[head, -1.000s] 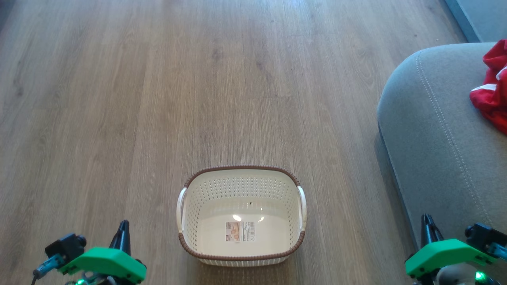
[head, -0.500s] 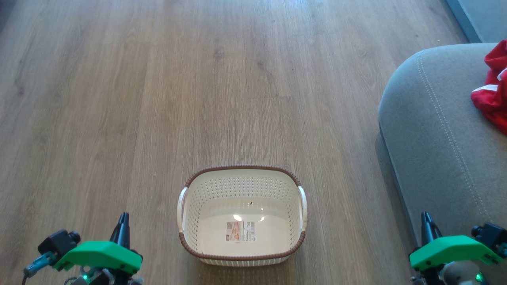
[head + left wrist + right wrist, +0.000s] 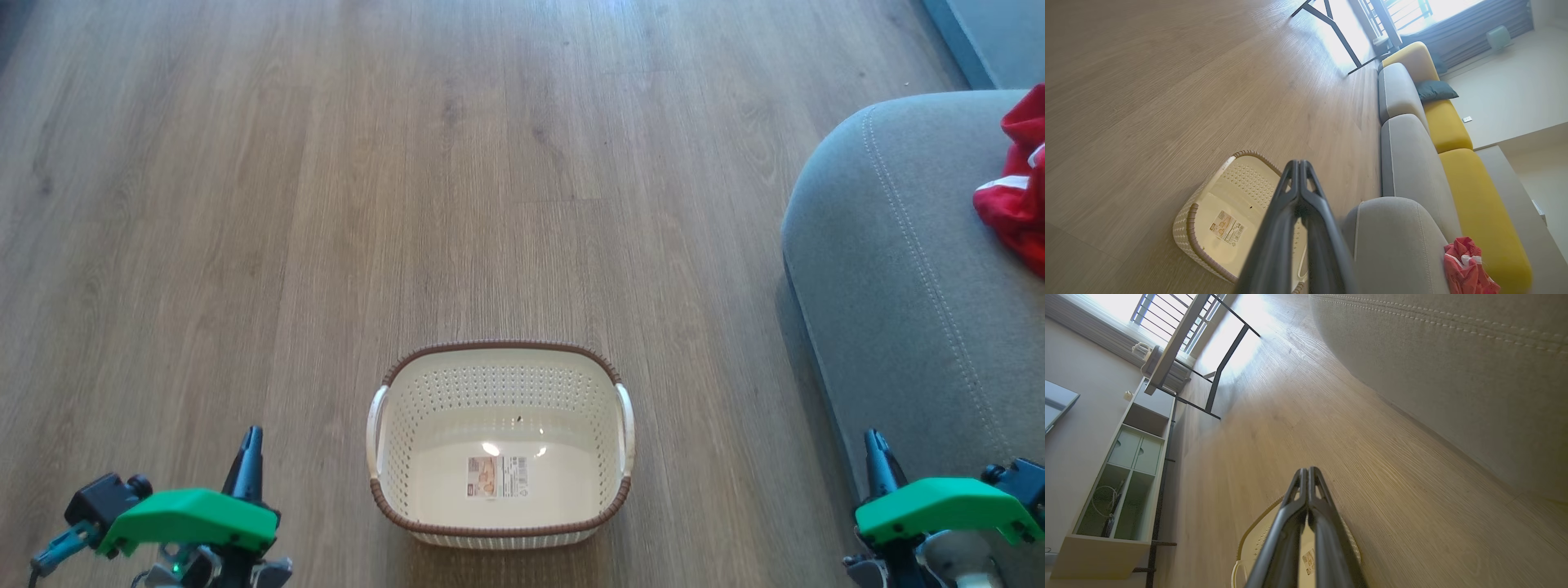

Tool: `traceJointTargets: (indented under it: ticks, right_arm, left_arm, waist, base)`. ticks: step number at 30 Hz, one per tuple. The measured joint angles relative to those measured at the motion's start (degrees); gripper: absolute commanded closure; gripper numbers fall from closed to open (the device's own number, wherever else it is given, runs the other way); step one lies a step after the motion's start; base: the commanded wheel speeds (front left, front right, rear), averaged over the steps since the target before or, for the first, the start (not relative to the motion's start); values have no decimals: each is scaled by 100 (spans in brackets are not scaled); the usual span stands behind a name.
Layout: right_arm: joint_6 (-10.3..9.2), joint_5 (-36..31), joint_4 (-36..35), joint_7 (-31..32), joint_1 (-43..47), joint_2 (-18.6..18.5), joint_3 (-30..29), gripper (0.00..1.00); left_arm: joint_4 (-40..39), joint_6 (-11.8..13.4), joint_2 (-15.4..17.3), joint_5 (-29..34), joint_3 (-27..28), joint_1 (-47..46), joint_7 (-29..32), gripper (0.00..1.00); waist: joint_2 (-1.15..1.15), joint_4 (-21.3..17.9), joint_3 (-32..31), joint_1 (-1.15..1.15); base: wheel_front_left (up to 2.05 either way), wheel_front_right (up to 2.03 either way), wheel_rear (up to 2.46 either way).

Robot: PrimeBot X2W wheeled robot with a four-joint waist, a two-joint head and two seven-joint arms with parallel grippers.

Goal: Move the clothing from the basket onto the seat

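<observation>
Clothing [image 3: 1020,212] on seat [image 3: 890,286], basket [image 3: 490,384] apart, left wrist view adds yellow cushions [image 3: 1447,124], left fingers [image 3: 1274,237], right fingers [image 3: 1327,539] closed

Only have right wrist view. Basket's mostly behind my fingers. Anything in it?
Observer: No clothes. Head view shows the basket holding just its sticker label.
Operator: Where's the clothing?
Observer: Red clothing lies on the seat, at head view's right edge.
Operator: Left arm?
Observer: Left wrist view has the left gripper shut and empty.
</observation>
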Motion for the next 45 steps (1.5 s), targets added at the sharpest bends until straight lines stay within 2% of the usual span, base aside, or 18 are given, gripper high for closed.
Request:
traceJointTargets:
  ticks: [45]
  right_arm:
    - [0,3162,-229,706,-236,-1,-118,100]
  left_arm:
    - [-582,-146,-165,-2570,410,-105,693,100]
  waist:
    - [0,65,7,0]
  base:
    - [0,0,0]
